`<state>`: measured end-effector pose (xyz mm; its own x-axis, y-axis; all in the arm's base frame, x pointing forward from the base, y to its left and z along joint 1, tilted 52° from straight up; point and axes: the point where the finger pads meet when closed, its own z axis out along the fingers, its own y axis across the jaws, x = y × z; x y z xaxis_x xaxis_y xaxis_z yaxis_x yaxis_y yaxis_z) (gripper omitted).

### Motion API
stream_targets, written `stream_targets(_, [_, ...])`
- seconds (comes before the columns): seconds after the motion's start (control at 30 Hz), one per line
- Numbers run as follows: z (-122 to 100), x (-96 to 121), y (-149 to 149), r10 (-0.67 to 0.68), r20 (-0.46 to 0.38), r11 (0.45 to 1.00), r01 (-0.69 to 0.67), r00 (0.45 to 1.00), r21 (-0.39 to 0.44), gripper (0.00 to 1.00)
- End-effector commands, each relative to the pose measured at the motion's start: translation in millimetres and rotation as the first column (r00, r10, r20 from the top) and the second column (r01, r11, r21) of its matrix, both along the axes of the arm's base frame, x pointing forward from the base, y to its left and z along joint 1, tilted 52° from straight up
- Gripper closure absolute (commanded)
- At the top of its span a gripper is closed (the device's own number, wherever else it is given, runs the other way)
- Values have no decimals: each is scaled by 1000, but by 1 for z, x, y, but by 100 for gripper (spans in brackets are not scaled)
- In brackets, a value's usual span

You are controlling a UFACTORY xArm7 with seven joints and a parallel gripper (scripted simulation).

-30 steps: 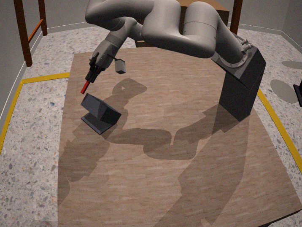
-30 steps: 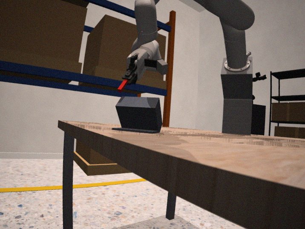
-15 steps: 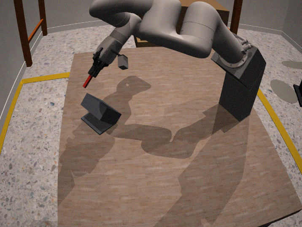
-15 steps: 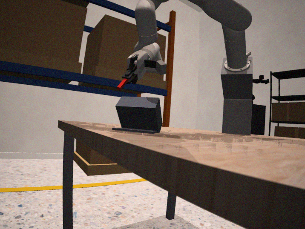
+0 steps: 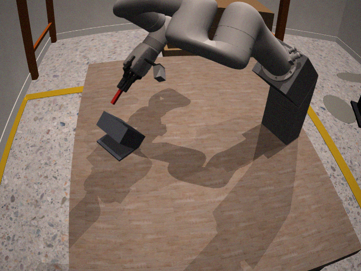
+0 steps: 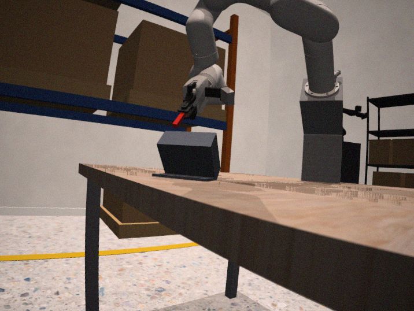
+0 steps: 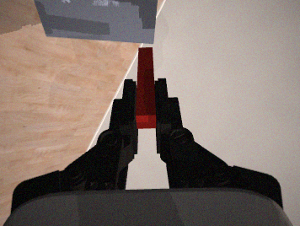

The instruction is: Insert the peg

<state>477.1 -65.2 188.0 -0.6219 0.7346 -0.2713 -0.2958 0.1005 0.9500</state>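
My gripper (image 5: 123, 84) (image 6: 186, 111) (image 7: 146, 95) is shut on a red peg (image 5: 116, 96) (image 6: 178, 118) (image 7: 146, 80). The peg sticks out past the fingertips and points down and to the left at a slant. It hangs in the air above and behind the dark grey block with the sloped panel (image 5: 119, 131) (image 6: 189, 154) (image 7: 99, 18), clear of it. The block stands on a flat dark base plate (image 5: 112, 148) (image 6: 182, 175) near the table's left edge. The hole in the panel does not show in any view.
The wooden table (image 5: 189, 180) (image 6: 300, 207) carries the robot's dark pedestal (image 5: 287, 108) (image 6: 321, 143) at its right. Shelving with cardboard boxes (image 6: 53, 46) stands behind the table. Yellow floor tape (image 5: 17, 116) runs past the left edge.
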Motion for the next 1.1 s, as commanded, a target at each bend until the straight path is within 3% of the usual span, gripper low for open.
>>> stream_targets(0.0, [-11, -8, -2, 11, -5, 1000, -11, 1000, 9, 100])
stream_targets(0.7, [-60, -50, -3, 72, -39, 996, -70, 997, 64, 100])
stream_targets(0.9, [-66, -56, -4, 80, -43, 994, -77, 996, 71, 100])
stream_targets(1.07, [-64, -48, 5, 80, -42, 995, -77, 996, 71, 100])
